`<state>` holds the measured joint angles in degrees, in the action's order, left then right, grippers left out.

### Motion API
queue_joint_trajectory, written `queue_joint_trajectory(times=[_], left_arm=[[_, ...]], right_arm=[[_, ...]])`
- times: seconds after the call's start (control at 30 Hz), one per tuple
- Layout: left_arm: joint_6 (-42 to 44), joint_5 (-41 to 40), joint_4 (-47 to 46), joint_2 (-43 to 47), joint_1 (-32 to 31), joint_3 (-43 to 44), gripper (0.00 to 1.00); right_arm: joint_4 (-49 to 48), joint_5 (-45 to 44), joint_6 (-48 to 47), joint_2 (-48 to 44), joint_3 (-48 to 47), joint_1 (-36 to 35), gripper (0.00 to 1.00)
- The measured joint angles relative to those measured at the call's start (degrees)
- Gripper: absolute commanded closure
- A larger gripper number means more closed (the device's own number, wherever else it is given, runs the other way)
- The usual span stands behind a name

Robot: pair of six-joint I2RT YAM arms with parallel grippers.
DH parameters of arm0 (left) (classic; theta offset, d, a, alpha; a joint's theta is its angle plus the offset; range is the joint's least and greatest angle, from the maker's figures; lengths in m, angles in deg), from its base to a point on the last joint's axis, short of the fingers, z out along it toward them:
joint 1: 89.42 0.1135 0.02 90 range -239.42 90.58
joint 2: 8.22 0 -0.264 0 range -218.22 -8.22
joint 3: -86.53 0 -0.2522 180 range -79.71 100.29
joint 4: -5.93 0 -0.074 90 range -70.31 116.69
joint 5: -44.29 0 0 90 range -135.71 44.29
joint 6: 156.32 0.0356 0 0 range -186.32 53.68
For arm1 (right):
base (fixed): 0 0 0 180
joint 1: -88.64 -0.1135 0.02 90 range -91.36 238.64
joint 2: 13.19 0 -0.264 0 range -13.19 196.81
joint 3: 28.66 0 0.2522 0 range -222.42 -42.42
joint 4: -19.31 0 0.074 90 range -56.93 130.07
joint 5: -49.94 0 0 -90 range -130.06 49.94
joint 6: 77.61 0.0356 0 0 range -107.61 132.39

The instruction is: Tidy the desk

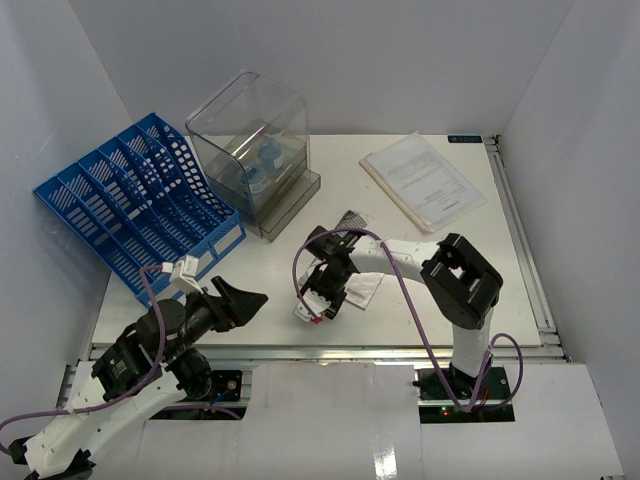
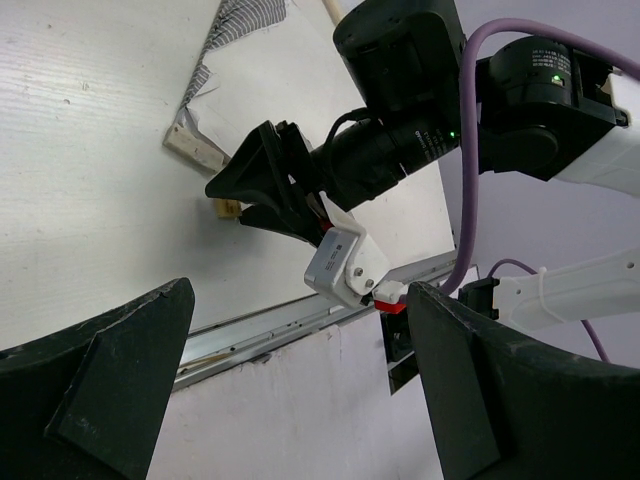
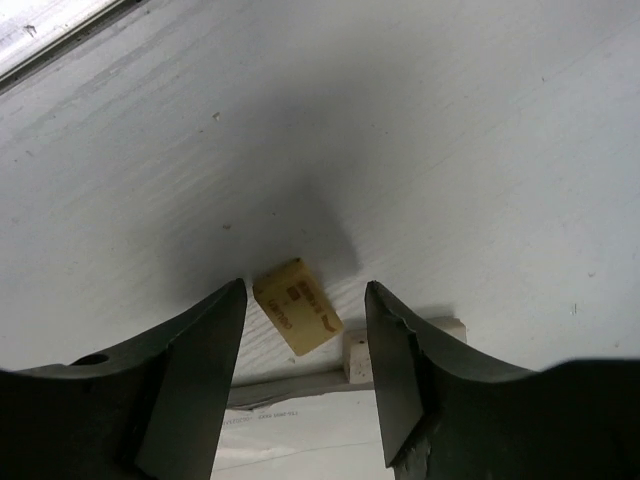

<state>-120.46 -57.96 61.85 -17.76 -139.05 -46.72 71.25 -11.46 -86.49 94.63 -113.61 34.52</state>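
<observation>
The white desk (image 1: 400, 320) carries a small yellow eraser (image 3: 297, 305) lying flat next to a white block (image 3: 400, 345) and the edge of a notebook (image 3: 300, 440). My right gripper (image 3: 305, 290) is open and points down just above the desk, with the yellow eraser between its fingers (image 3: 200, 360); nothing is held. In the top view it (image 1: 322, 280) hides the eraser. My left gripper (image 1: 245, 298) is open and empty at the desk's near left, aimed at the right gripper (image 2: 265, 190). The eraser (image 2: 228, 208) also shows in the left wrist view.
A blue slotted file rack (image 1: 130, 200) stands at the back left. A clear plastic bin (image 1: 250, 150) stands beside it at the back centre. A sleeve of papers (image 1: 425, 180) lies at the back right. The notebook (image 1: 358, 288) lies mid-desk by the right gripper. A metal rail (image 1: 520, 250) runs along the edges.
</observation>
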Motion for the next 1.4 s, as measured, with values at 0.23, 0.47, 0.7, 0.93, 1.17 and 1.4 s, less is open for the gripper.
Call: queue_joint_trajectory(times=[0.23,0.47,0.7,0.93,1.17,1.4], left_arm=[[-0.31,-0.02,0.29,0.65,0.0,0.0,0.02],[-1.63,-0.31,1.1,1.78,0.0,0.0,0.02],[-5.98,-2.43,4.58,4.81,0.0,0.0,0.02],[-7.41,-3.02,4.77,4.79,0.0,-0.46,0.02],[-7.39,-2.96,4.15,1.3,0.0,-0.81,0.02],[-8.09,-1.94,1.99,0.57,0.0,-3.66,0.02]], right_arm=[[0.78,-2.91,-0.75,1.07,-1.29,-0.29,0.63],[1.1,-3.94,-0.45,1.7,-2.02,-0.45,0.73],[0.96,-3.98,2.02,1.78,-2.26,-0.6,0.82],[0.85,-2.39,11.84,2.03,-3.98,-0.6,0.85],[0.68,-0.14,20.63,2.02,-6.25,-0.35,0.86],[1.14,1.86,25.12,1.82,-8.21,2.92,0.85]])
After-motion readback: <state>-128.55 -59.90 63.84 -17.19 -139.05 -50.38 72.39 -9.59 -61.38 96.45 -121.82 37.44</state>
